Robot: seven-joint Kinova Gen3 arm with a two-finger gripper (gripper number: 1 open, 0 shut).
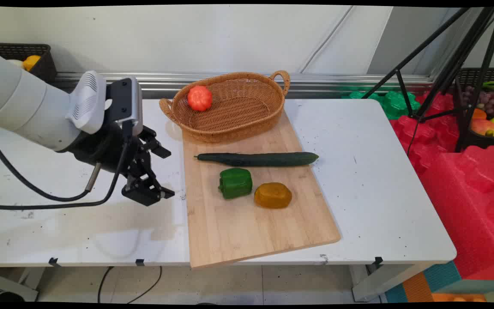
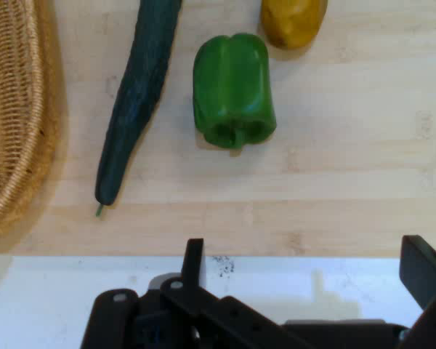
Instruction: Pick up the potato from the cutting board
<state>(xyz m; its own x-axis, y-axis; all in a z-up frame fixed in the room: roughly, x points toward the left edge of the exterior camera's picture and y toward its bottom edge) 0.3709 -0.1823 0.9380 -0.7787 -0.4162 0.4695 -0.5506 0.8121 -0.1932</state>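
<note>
One wicker basket (image 1: 247,122) holds one red tomato (image 1: 199,98). One wooden cutting board (image 1: 247,227) carries one cucumber (image 1: 257,159), one green bell pepper (image 1: 235,183) and one orange-yellow pepper (image 1: 272,195). All sit on one white table (image 1: 380,193).

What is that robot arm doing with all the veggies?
Right now it holds nothing. Its open gripper hangs over the white table, just left of the wooden board. On the board lie a cucumber, a green pepper and a yellow pepper. A tomato sits in the basket.
</note>
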